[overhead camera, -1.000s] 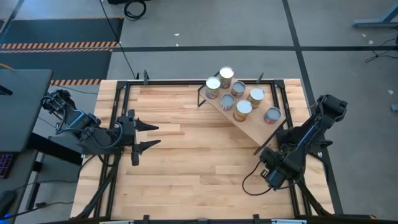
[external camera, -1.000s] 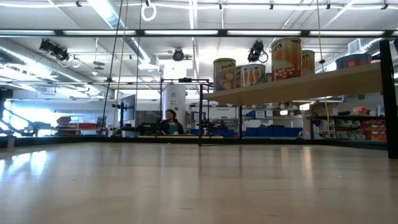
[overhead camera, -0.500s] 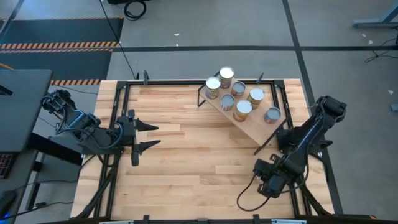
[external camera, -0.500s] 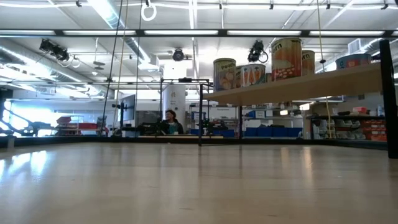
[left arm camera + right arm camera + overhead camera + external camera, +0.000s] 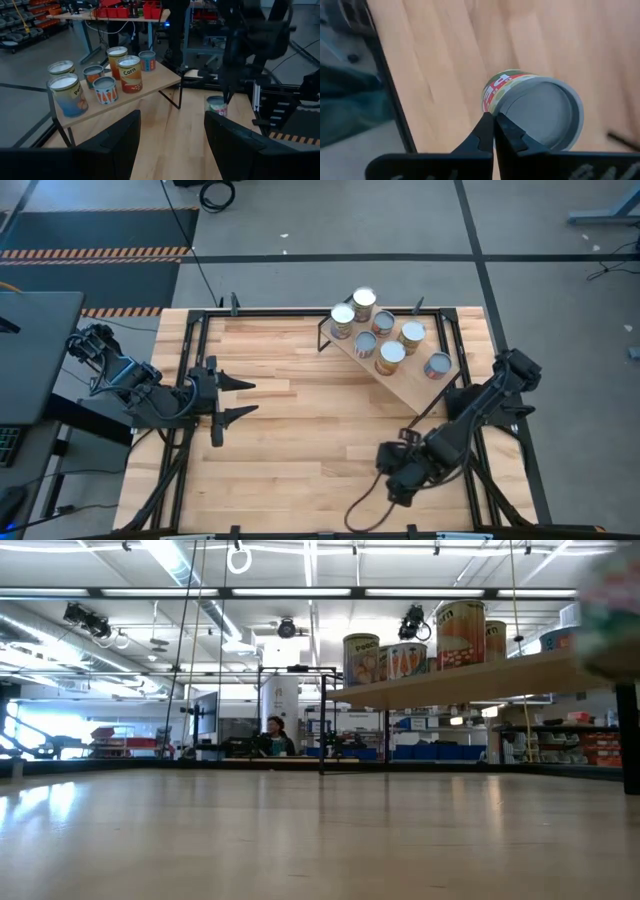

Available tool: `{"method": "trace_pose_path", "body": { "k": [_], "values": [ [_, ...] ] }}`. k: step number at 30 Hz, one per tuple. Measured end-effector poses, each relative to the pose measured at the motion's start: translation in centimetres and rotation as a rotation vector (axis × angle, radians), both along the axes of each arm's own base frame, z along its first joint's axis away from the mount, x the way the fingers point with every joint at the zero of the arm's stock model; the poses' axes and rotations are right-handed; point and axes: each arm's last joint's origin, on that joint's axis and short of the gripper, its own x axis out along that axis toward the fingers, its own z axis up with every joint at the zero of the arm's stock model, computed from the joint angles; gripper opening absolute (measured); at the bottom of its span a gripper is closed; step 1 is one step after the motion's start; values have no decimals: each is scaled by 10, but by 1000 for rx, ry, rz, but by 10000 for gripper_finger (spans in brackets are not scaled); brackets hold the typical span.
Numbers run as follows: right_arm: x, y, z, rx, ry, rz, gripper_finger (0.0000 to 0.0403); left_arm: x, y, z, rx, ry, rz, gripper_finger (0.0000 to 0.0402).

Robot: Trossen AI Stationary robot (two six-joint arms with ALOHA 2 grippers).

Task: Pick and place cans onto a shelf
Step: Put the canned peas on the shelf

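Item: seven cans (image 5: 385,330) standing on the shelf (image 5: 405,385) at the table's (image 5: 300,430) far right. We note an eighth can (image 5: 535,107), green-labelled, near the right edge. Right gripper (image 5: 493,131): clenched on that can's rim, gripping it. Left gripper (image 5: 238,398): parted, empty, at the left side.

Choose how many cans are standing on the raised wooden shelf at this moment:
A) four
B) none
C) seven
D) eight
C: the high view shows seven round can tops on the shelf, and the left wrist view also shows seven cans standing on it.
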Motion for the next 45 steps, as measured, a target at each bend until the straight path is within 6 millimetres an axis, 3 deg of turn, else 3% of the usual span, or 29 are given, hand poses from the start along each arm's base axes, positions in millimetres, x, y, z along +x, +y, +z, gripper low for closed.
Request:
{"method": "trace_pose_path", "body": {
  "k": [7,12,17,21,28,39,45],
  "values": [
    [27,-31,65,16,-184,-49,3,0,0,0,-5,-1,1,227],
    [19,-69,107,26,-145,-171,4,0,0,0,-5,0,1,227],
    [2,-99,128,3,-68,-241,4,0,0,0,-7,-1,1,227],
    [-7,-112,125,-18,-23,-262,4,0,0,0,-6,-1,1,227],
    [-12,-131,95,-79,87,-333,4,0,0,0,-4,-1,1,227],
    [-44,-164,70,-107,151,-534,5,0,0,0,-6,-2,1,227],
    [-50,-169,66,-108,152,-574,28,0,0,0,-6,-2,3,227]
  ]
}}
